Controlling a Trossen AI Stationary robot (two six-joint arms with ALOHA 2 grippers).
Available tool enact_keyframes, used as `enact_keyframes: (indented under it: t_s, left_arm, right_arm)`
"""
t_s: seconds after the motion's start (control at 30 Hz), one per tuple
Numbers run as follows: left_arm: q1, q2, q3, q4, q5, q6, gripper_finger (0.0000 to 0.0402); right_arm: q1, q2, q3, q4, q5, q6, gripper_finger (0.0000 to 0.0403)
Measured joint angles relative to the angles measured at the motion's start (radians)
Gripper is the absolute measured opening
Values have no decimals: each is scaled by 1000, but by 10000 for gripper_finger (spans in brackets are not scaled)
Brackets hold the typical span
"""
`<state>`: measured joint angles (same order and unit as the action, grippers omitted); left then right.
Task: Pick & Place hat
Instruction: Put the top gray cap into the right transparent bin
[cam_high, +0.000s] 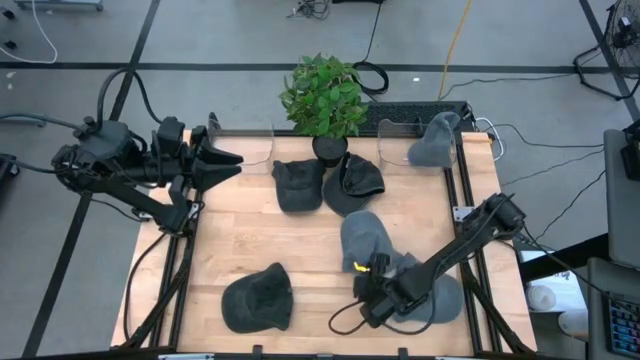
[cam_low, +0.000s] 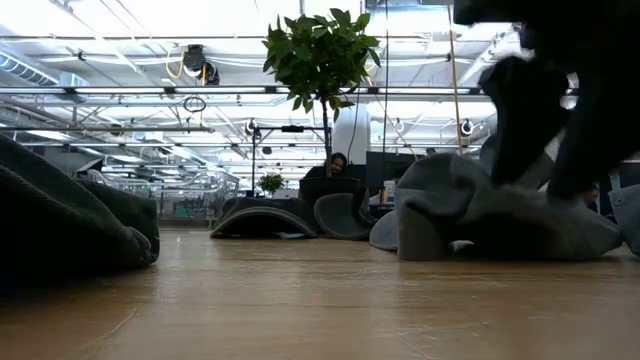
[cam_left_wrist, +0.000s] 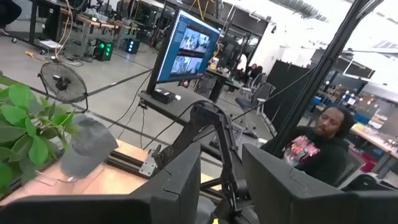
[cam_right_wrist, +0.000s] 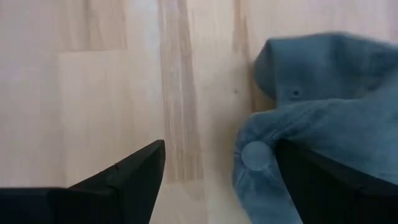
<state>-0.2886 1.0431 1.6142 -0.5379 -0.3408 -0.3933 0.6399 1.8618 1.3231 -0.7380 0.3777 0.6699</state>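
Reaching low over the near right part of the bench (cam_high: 300, 250), the right arm is lying stretched from its base at the right edge toward the middle, its wrist down close to the wood.

Item 1, bench: wooden top, carrying several grey hats and a potted plant (cam_high: 323, 95) at the far edge.

Item 2, right gripper (cam_high: 372, 300): its fingers are standing wide apart in the right wrist view, one over bare wood, the other (cam_right_wrist: 329, 171) touching the crumpled hat; nothing is held yet.

Item 3, target hat (cam_right_wrist: 323, 93): blue-grey cap, lying crumpled on the near right of the bench, partly under the gripper, with a second grey hat (cam_high: 365, 235) just beyond it on the far side.

Item 4, left gripper (cam_high: 215, 160): waiting raised over the far left corner, fingers parted and empty.

Handling note, as a judgement: the step in hand is the grasp. The gripper is sitting off-centre, so shifting toward the cap's folded edge before closing should gather enough cloth; closing as placed is risking a thin pinch that slips, or catching the neighbouring hat.
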Motion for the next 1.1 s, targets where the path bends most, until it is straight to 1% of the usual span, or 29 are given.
enact_keyframes:
  t_s: [0.2, 0.33, 0.43, 0.5, 0.57, 0.67, 0.8, 0.83, 0.9, 0.97, 1.03, 1.1]
  left_arm:
    - [0, 0, 0, -38, 3, 18, 127]
    - [0, 0, 0, -68, 41, 16, 127]
    - [0, 0, 0, -75, 86, 16, 127]
    - [0, 0, 0, -74, 106, 21, 127]
    - [0, 0, 0, -74, 108, 24, 127]
    - [0, -1, 0, -74, 107, 34, 127]
    - [0, -1, 0, -74, 107, 52, 127]
    - [0, -1, 0, -73, 107, 52, 127]
    - [0, -1, 0, -73, 106, 51, 127]
    - [0, -1, 0, -73, 105, 51, 127]
    - [0, -1, 0, -73, 105, 51, 127]
    - [0, -1, 0, -73, 105, 43, 127]
  right_arm:
    - [2, 100, 0, -60, 167, 53, 293]
    - [-1, 131, 3, -115, 204, 95, 291]
    - [-2, 133, 2, -137, 222, 134, 277]
    - [-4, 131, 0, -128, 228, 134, 252]
    - [-4, 124, 0, -126, 228, 132, 212]
    - [-5, 123, 0, -101, 217, 123, 133]
    - [-5, 123, 0, -80, 151, 71, 26]
    - [-5, 123, 0, -80, 134, 52, 14]
    - [-5, 118, 1, -97, 102, 40, 9]
    - [-5, 93, 4, -158, 67, 39, 3]
    - [-3, 58, 27, -255, 69, 60, 2]
    - [-2, 14, 65, -385, 109, 91, 1]
